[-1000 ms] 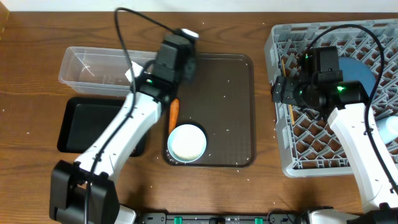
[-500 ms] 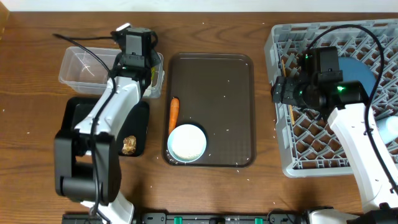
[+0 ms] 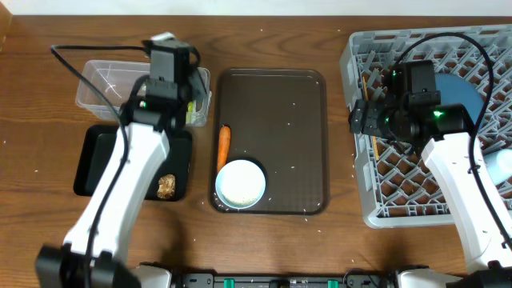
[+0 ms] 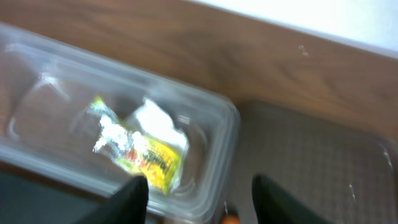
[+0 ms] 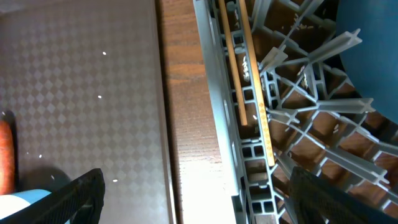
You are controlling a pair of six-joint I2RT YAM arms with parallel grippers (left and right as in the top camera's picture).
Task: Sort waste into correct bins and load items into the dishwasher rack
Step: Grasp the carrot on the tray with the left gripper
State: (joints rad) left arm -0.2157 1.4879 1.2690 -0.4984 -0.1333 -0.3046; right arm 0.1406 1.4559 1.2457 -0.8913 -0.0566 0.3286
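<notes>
The crumpled white and yellow-green wrapper (image 4: 140, 146) lies inside the clear tub (image 3: 104, 88), at its right end. My left gripper (image 4: 199, 202) hovers open high above that end, with nothing between its fingers. An orange carrot (image 3: 224, 146) and a white bowl (image 3: 240, 184) rest on the brown serving tray (image 3: 288, 104), among loose white rice grains. A brown food lump (image 3: 166, 186) sits in the black tray (image 3: 96, 160). My right gripper (image 5: 199, 199) stands open over the left edge of the grey rack (image 3: 384, 200), where the chopsticks (image 5: 239, 62) lie. The dark-blue bowl (image 3: 468, 92) stands in the rack.
A light-blue cup (image 3: 502, 164) shows at the rack's right edge. Bare wooden table runs between the serving tray and the rack. The left arm's cable arches over the clear tub.
My left arm swung from the serving tray to the clear tub, opened, and let go of the wrapper, which now lies in the tub. The right arm has not moved.
</notes>
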